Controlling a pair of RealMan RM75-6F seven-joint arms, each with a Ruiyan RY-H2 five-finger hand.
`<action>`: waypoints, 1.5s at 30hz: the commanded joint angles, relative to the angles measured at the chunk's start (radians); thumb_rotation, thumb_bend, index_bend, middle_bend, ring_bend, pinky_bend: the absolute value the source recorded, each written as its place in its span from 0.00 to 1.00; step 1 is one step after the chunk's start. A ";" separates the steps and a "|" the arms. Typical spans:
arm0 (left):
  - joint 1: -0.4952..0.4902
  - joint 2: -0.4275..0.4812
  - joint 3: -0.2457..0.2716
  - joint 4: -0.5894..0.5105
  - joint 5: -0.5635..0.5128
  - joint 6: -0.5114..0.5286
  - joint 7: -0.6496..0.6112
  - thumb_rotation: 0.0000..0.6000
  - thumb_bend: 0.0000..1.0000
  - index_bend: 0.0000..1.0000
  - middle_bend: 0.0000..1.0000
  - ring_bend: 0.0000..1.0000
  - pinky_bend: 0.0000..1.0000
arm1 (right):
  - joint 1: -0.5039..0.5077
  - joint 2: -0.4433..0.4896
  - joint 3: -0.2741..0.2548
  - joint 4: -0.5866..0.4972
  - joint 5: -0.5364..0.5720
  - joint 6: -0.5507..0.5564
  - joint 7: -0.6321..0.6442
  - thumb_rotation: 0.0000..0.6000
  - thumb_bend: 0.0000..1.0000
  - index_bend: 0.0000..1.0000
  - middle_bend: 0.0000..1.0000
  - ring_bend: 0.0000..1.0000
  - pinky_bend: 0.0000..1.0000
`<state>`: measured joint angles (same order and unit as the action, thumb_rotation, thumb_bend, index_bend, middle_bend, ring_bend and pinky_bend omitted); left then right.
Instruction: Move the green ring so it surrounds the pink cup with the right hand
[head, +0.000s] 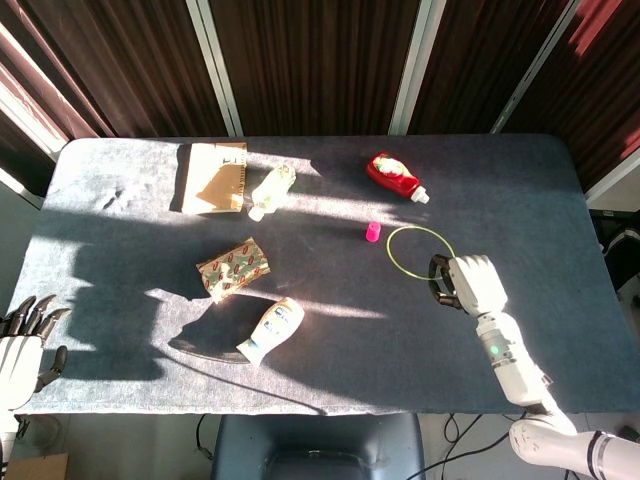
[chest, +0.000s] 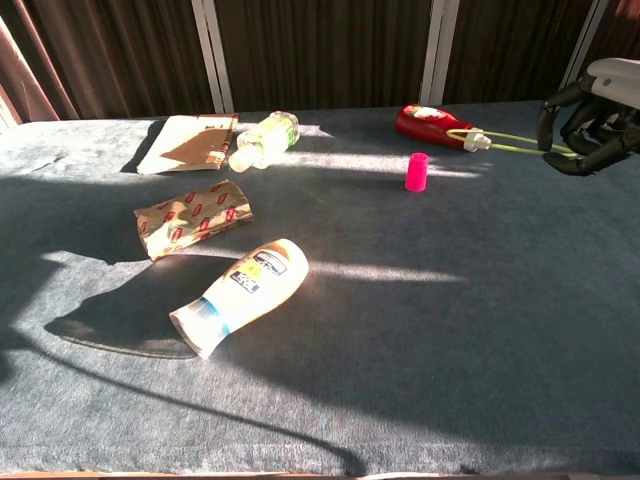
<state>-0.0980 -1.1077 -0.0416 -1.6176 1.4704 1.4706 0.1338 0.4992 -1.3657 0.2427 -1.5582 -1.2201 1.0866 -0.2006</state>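
Observation:
The small pink cup (head: 372, 232) (chest: 416, 171) stands upright on the grey table, right of centre. My right hand (head: 463, 283) (chest: 590, 115) holds the thin green ring (head: 417, 251) (chest: 497, 141) by its near-right edge, lifted above the table. The ring hangs level, just right of the cup, its left edge close to the cup but not around it. My left hand (head: 20, 345) rests off the table's front-left corner, fingers spread, holding nothing.
A red ketchup bottle (head: 394, 176) (chest: 440, 126) lies behind the cup. A mayonnaise bottle (head: 272, 329) (chest: 243, 294), a patterned snack pack (head: 233, 268), a clear bottle (head: 271, 189) and a brown paper bag (head: 214, 177) lie on the left half.

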 joint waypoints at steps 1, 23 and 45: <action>0.001 0.001 0.000 0.000 0.000 0.002 -0.003 1.00 0.47 0.24 0.09 0.01 0.17 | 0.055 -0.051 0.035 0.055 0.044 -0.033 -0.048 1.00 0.74 0.84 0.95 1.00 1.00; 0.002 0.005 0.006 0.003 0.017 0.005 -0.011 1.00 0.47 0.24 0.09 0.01 0.17 | 0.320 -0.384 0.109 0.539 0.182 -0.180 -0.100 1.00 0.74 0.85 0.95 1.00 1.00; 0.004 0.005 0.009 0.001 0.024 0.007 -0.009 1.00 0.47 0.24 0.09 0.01 0.17 | 0.354 -0.494 0.073 0.754 0.113 -0.229 0.066 1.00 0.19 0.36 0.95 1.00 1.00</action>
<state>-0.0944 -1.1028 -0.0323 -1.6169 1.4944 1.4776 0.1252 0.8556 -1.8635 0.3176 -0.7987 -1.1047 0.8589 -0.1382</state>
